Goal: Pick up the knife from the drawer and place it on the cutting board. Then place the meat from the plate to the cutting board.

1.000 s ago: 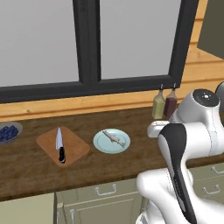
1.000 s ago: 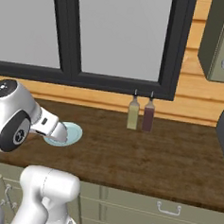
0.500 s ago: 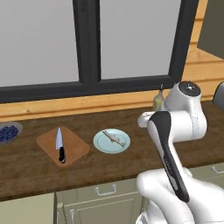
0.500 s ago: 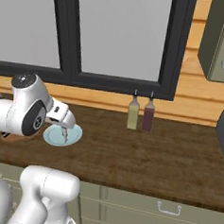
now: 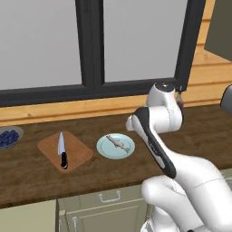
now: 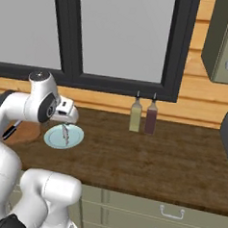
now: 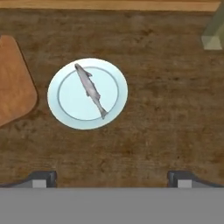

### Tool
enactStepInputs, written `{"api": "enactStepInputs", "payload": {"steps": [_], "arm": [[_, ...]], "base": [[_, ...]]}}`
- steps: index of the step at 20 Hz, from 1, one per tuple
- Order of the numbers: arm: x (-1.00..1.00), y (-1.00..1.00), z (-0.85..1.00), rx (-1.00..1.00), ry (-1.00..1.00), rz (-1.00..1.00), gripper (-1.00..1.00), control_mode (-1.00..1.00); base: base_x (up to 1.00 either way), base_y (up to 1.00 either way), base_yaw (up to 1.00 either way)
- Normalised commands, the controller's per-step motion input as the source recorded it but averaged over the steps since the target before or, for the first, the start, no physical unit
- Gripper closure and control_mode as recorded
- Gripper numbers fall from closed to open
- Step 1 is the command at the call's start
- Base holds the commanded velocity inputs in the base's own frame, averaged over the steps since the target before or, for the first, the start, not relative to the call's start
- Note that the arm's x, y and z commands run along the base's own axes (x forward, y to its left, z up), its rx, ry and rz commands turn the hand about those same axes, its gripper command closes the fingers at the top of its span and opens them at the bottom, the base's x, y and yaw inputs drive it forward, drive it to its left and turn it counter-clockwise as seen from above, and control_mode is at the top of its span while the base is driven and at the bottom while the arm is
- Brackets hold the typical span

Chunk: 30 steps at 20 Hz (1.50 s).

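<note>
The two dark fingertips (image 7: 43, 178) stand spread as wide as they go at the bottom of the hand view, with nothing between them, so the gripper (image 7: 112, 178) is empty and looks down on the dark wooden counter (image 7: 175, 122). The meat (image 7: 91, 91), a thin pale fish-like strip, lies slantwise on the pale blue-green plate (image 7: 61, 109), off to one side of the gap between the fingers, not under it. My worry is that a straight descent from here would meet bare counter or the plate's rim; and because the strip is slim and flat, jaws not turned across its length could slide over it or push it about the plate, or tip the plate itself. The hand view catches just a rounded corner of the cutting board (image 7: 13, 87); the left base view shows the whole board with the knife (image 5: 61, 148) already lying on it, and a bowl of blue berries (image 5: 9, 137) at the counter's far end. The right base view adds two bottles (image 6: 143, 116) standing against the wall, well apart from the plate.
</note>
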Motion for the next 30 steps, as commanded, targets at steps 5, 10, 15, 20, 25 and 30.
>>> {"api": "enactStepInputs", "payload": {"steps": [5,10,15,20,25,30], "arm": [[0.36,0.33,-0.9,-0.05,0.18,0.06,-1.0,-1.0],[0.49,0.27,-0.46,-0.09,0.07,0.06,-1.0,-1.0],[0.65,0.0,-0.4,0.0,0.0,0.03,-1.0,-1.0],[0.76,-0.06,-0.14,0.0,0.0,0.0,-1.0,-1.0],[0.27,0.0,-0.21,0.0,0.0,0.0,-1.0,-1.0],[0.0,0.03,-0.36,0.0,0.0,0.0,-1.0,-1.0]], "base": [[0.0,0.0,0.0],[0.0,0.0,0.0],[0.0,0.0,0.0],[0.0,0.0,0.0],[0.0,0.0,0.0],[0.0,0.0,0.0]]}}
